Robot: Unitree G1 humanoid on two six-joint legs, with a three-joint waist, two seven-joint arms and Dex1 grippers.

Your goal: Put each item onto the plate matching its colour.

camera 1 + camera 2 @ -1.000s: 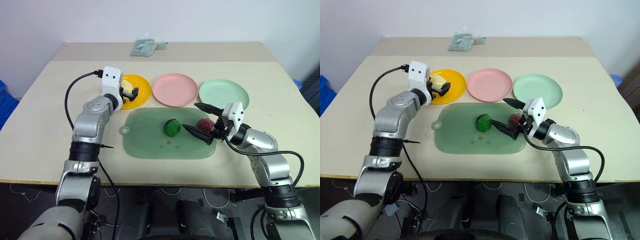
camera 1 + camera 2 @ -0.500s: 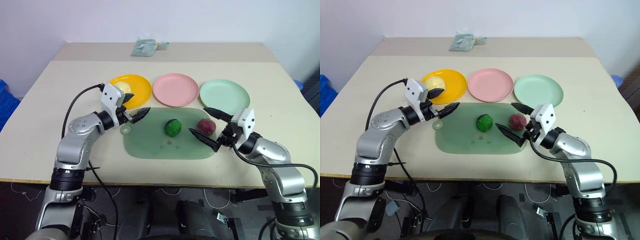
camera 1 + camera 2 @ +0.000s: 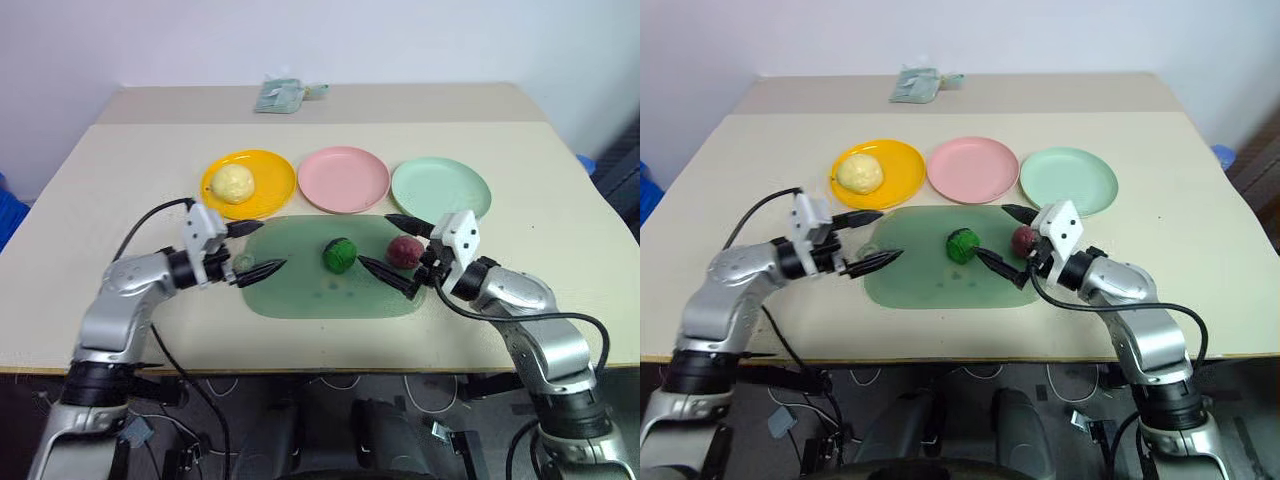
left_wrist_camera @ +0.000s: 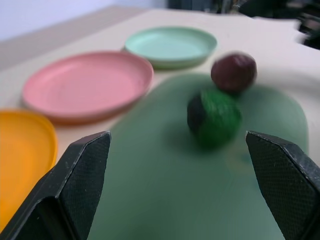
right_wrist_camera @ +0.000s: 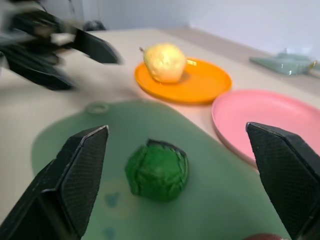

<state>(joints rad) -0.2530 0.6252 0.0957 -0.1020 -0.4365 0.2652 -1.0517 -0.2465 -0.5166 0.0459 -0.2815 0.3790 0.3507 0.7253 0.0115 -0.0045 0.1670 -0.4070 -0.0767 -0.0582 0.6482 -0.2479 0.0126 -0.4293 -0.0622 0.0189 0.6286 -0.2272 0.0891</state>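
The pale yellow item lies on the orange-yellow plate. The pink plate and the mint green plate hold nothing. On the darker green mat sit the dark green item and the maroon item. My left gripper is open at the mat's left end, pointing at the green item. My right gripper is open, and the maroon item sits between its fingers near their base, untouched as far as I can tell.
A folded pale green packet lies at the table's far edge. A black cable loops from my left wrist over the table. The near table edge runs just below both arms.
My left gripper has drawn back from the orange-yellow plate to the mat's left end and turned to point right; the yellow item stays on the plate. The right gripper has hardly moved.
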